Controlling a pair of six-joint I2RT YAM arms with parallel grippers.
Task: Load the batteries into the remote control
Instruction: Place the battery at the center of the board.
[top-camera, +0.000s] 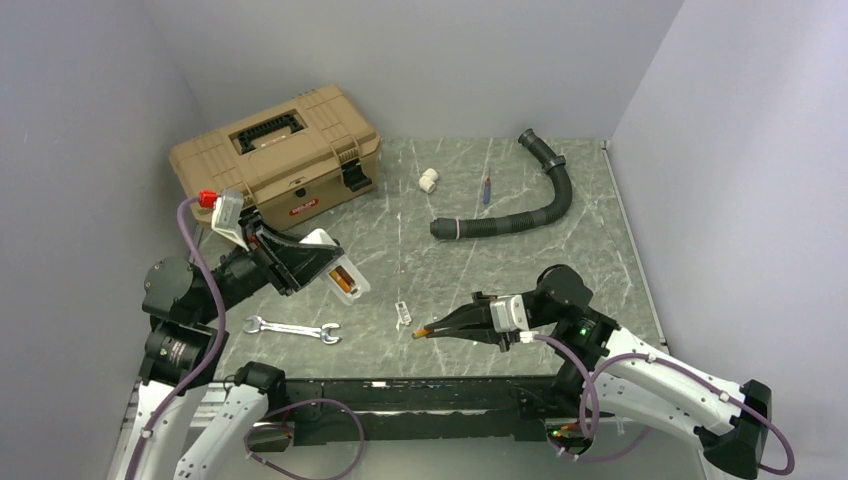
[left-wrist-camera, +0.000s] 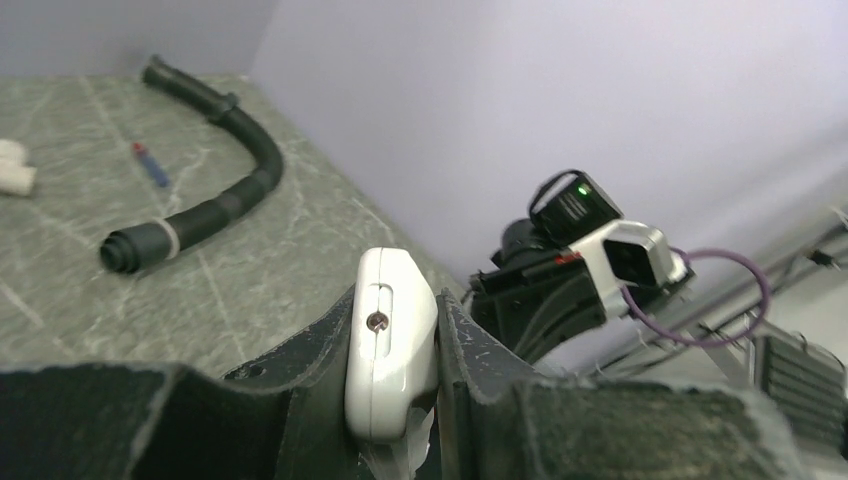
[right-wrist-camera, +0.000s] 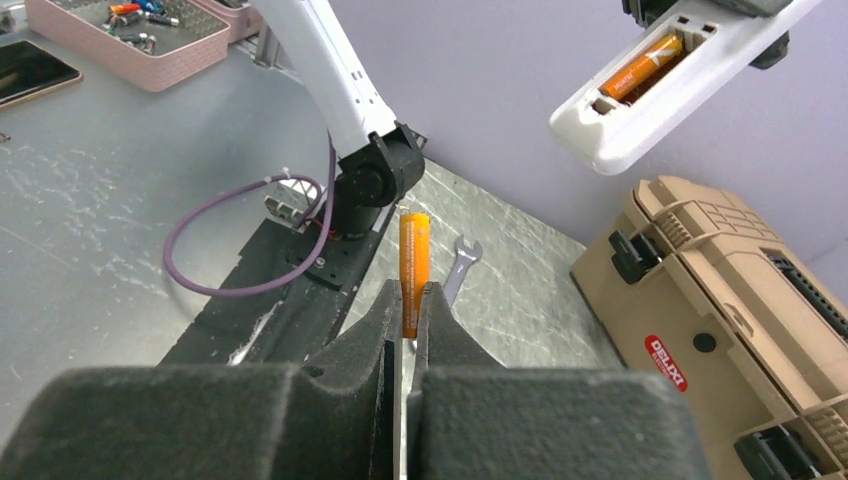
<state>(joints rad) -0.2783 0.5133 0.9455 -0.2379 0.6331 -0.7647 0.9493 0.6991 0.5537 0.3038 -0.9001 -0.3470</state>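
My left gripper (top-camera: 310, 262) is shut on the white remote control (top-camera: 340, 268) and holds it tilted above the table, back side up. Its open battery recess holds one orange battery (top-camera: 343, 279), also seen in the right wrist view (right-wrist-camera: 640, 68). The left wrist view shows the remote's end (left-wrist-camera: 390, 340) clamped between both fingers. My right gripper (top-camera: 432, 330) is shut on a second orange battery (right-wrist-camera: 412, 270), which sticks out past the fingertips and points left, high over the table, apart from the remote (right-wrist-camera: 680, 75).
A silver wrench (top-camera: 292, 329) lies near the front edge. A small clear piece (top-camera: 403, 313) lies mid-table. A tan toolbox (top-camera: 275, 150) stands back left. A white pipe fitting (top-camera: 428, 180), a red-and-blue stick (top-camera: 486, 189) and a black corrugated hose (top-camera: 520, 210) lie at the back.
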